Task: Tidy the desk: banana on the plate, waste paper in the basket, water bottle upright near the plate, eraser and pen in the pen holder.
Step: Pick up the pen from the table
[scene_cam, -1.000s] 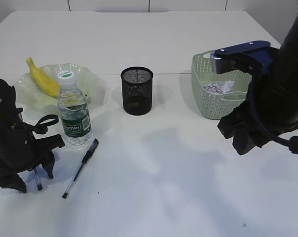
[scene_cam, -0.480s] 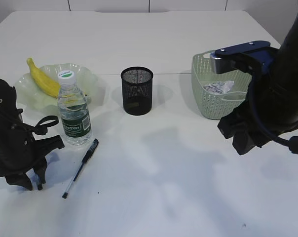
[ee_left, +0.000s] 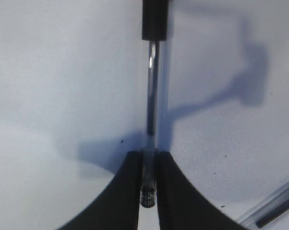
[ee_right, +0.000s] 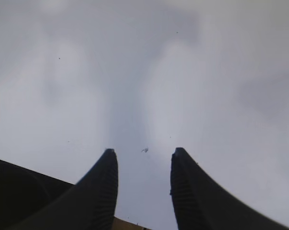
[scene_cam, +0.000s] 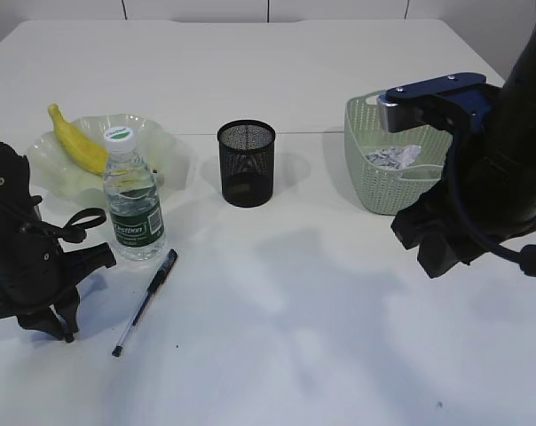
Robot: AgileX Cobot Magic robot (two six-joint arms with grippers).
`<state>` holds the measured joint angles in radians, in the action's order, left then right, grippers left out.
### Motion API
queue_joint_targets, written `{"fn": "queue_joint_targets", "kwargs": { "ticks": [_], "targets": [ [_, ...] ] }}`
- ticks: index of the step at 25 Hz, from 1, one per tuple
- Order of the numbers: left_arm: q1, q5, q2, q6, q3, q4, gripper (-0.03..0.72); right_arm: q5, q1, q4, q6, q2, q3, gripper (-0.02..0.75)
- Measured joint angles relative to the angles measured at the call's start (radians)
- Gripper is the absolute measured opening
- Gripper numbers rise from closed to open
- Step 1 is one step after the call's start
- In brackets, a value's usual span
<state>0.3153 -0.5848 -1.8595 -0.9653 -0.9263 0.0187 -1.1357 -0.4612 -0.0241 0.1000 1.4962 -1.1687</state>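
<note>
Left wrist view: the left pincer [ee_left: 148,177] has its two dark jaws pressed onto the near end of a clear-barrelled pen [ee_left: 152,96], which lies on the white tabletop [ee_left: 63,72] and runs straight away from the jaws to its black cap. A second pen [scene_cam: 144,302] lies just to the right of this pincer, slanting away from it. Just beyond, slightly right, the water bottle [scene_cam: 131,197] stands upright. Past the bottle sits the plate [scene_cam: 166,142] with the banana [scene_cam: 74,140] on it. Further out to the right of the left pincer stands the black mesh pen holder [scene_cam: 246,163]. In the right wrist view the right pincer [ee_right: 143,172] hangs partly open over bare tabletop with nothing between its jaws. Beyond the right arm sits the green basket [scene_cam: 361,133], with crumpled waste paper [scene_cam: 394,156] inside.
</note>
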Motion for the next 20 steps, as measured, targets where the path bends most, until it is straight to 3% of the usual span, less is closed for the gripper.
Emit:
{"fn": "queue_joint_targets", "kwargs": {
  "ticks": [20],
  "targets": [
    [0.000, -0.040, 0.132, 0.078, -0.002, 0.140, 0.031, 0.013, 0.000, 0.000, -0.007, 0.000, 0.000, 0.283]
  ]
}}
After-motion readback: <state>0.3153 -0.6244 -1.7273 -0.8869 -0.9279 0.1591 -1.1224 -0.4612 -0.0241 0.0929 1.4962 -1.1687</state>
